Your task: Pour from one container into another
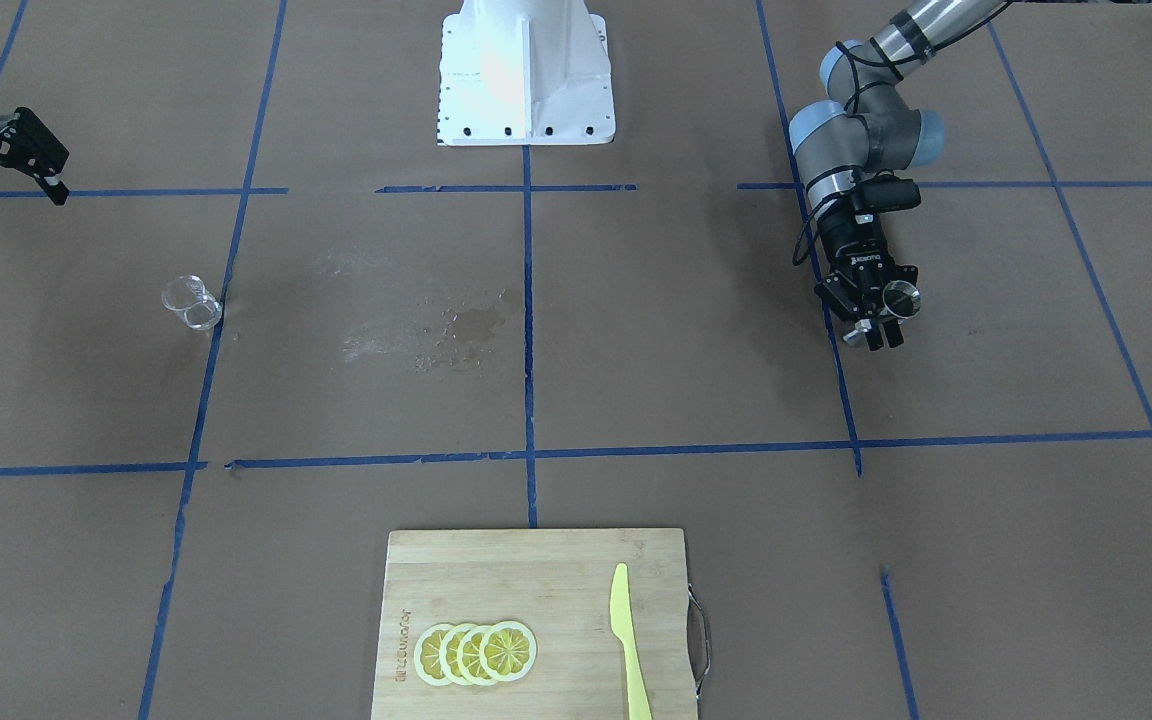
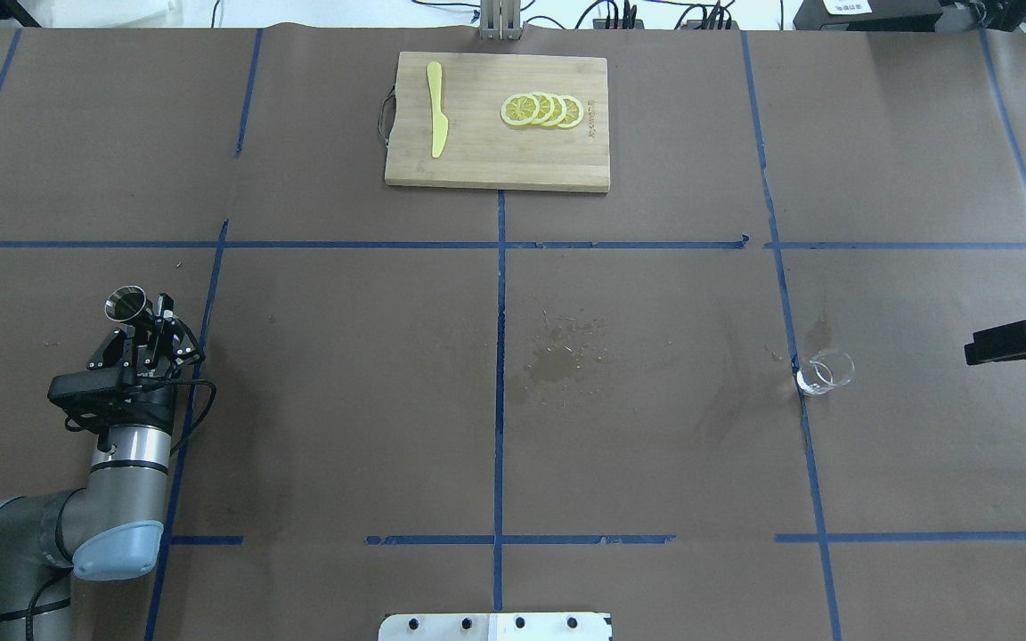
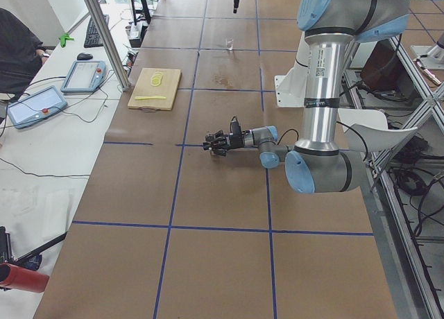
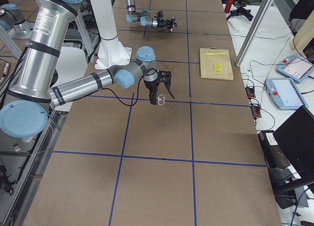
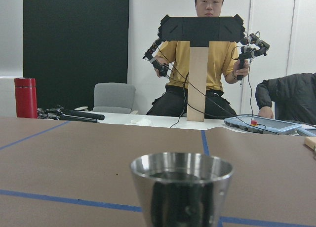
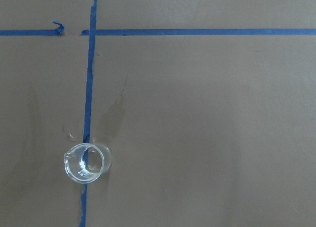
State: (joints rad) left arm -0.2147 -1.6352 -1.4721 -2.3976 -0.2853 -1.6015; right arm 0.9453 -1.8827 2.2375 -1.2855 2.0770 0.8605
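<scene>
The right jaws are hanging spread and empty, with the beaker [image 2: 825, 371] standing upright on the bench [image 2: 655, 427] a little inward of them, toward the middle, and lower. The left jaws are pinching the jigger [image 2: 125, 304] mouth-up, well apart at the opposite side, so the right jaws are sitting far nearer the beaker

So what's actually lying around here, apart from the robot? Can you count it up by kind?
Beaker: 1
Jigger: 1
Board: 1
Knife: 1
Lemon slices: 4
Total: 8
</scene>
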